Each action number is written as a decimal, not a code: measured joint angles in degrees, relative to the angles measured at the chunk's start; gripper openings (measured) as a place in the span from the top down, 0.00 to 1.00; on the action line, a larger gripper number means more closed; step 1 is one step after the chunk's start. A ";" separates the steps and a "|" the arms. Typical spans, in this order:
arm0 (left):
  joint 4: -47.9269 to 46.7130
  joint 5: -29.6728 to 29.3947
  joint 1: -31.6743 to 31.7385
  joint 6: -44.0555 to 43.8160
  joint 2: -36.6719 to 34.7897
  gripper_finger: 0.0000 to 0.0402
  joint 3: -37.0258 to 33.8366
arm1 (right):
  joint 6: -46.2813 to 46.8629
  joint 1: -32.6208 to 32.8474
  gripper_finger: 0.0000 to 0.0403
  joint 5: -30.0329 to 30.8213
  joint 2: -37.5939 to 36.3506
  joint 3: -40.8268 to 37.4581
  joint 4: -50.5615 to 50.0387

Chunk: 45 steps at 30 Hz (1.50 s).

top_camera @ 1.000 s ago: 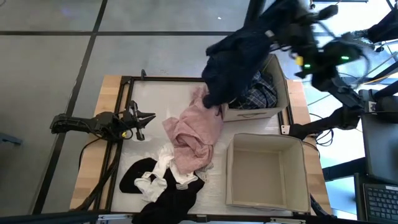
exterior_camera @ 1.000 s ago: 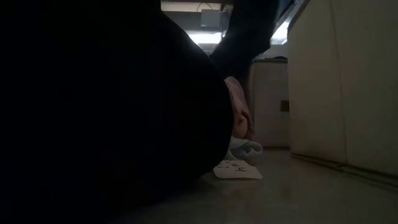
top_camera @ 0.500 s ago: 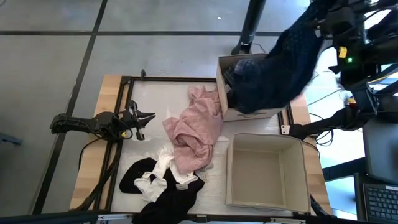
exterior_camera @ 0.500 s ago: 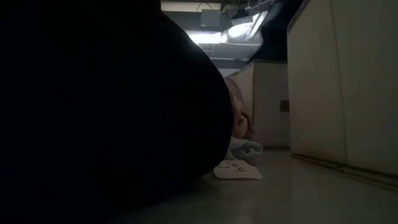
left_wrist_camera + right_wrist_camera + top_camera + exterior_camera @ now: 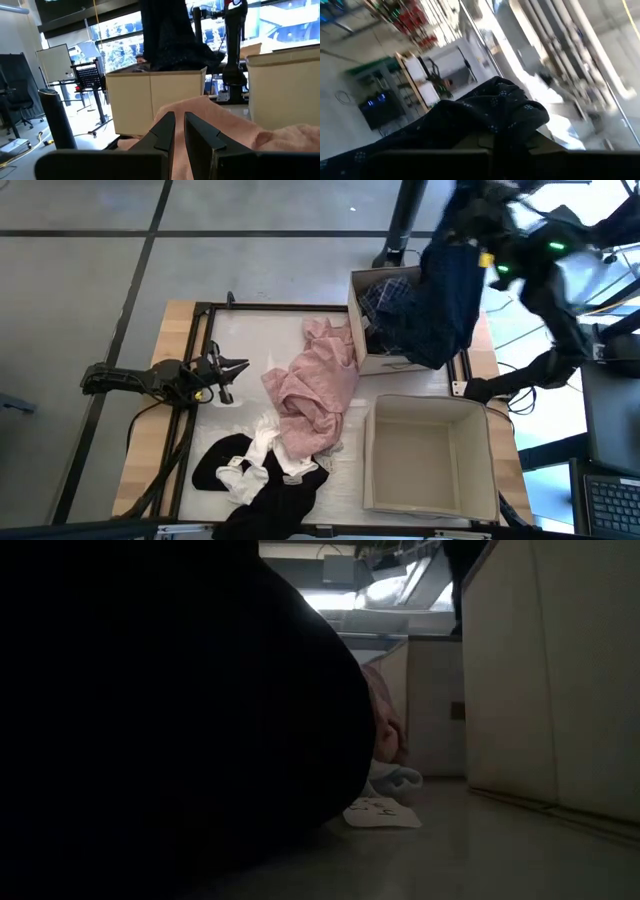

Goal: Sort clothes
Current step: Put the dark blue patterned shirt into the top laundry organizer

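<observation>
My right gripper (image 5: 476, 225) is high above the table's far right corner, shut on the dark navy piece (image 5: 447, 295). The navy piece hangs down over the far cardboard box (image 5: 402, 363), where the blue-white plaid shirt (image 5: 382, 293) lies. The pale pink garment (image 5: 312, 392) lies heaped mid-table. Small white pieces (image 5: 262, 448) and black ones (image 5: 268, 498) lie at the near edge. My left gripper (image 5: 240, 370) rests shut and empty at the table's left, pointing at the pink heap (image 5: 235, 125). My right gripper holds the dark navy piece by a bunched upper part (image 5: 492, 112), which drapes over the fingers and hides the place of contact. The piece hangs slack below the gripper, lifted clear of the table, with its lower end (image 5: 425, 345) over the far box.
A second open cardboard box (image 5: 430, 455) stands at the near right. In the low view a black garment (image 5: 170, 720) close to the camera blocks the left half. A small white piece (image 5: 383, 812) lies on the table beside it.
My right gripper has carried the navy piece toward the table's right edge, away from the pink heap. The piece swung out to the right. It has swung back and now hangs nearly straight down over the far box.
</observation>
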 joint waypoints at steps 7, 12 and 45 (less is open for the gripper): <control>0.30 -0.02 -0.01 -0.01 0.00 0.92 0.00 | 2.55 -6.11 0.95 -6.90 8.92 -0.14 4.15; -0.30 -0.02 0.01 -0.01 0.00 0.92 0.00 | 6.96 -6.66 0.95 -6.91 13.33 -0.14 -3.11; -3.05 -0.07 0.00 -1.57 0.00 0.92 0.01 | 40.78 -7.00 0.95 -21.73 19.89 -26.56 -52.72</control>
